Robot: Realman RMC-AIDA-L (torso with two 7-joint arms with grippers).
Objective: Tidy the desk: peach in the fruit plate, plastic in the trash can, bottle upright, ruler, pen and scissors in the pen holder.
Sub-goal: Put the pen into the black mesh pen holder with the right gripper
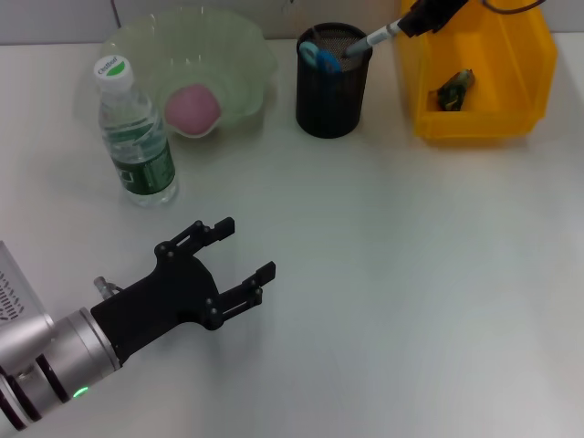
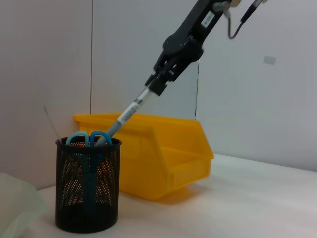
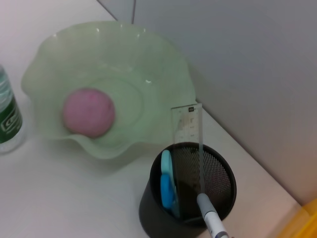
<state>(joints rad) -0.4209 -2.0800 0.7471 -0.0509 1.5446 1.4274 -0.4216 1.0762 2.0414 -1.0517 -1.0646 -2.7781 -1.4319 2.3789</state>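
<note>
Now the right pincer point(image 1: 408, 22) is clamping a grey, white-banded pen point(image 1: 370, 40), tip slanting into the holder point(image 1: 332, 91); left pincer point(image 1: 245, 254) is resting apart.

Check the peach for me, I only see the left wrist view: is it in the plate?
Observer: Yes, the peach lies in the plate.
Operator: The right gripper holds the pen at the holder here. Is the ruler in?
Observer: Yes, the ruler stands in the holder beside the scissors.
Operator: And the bottle?
Observer: The bottle stands upright beside the plate, with the idle left gripper open nearer the robot.
</note>
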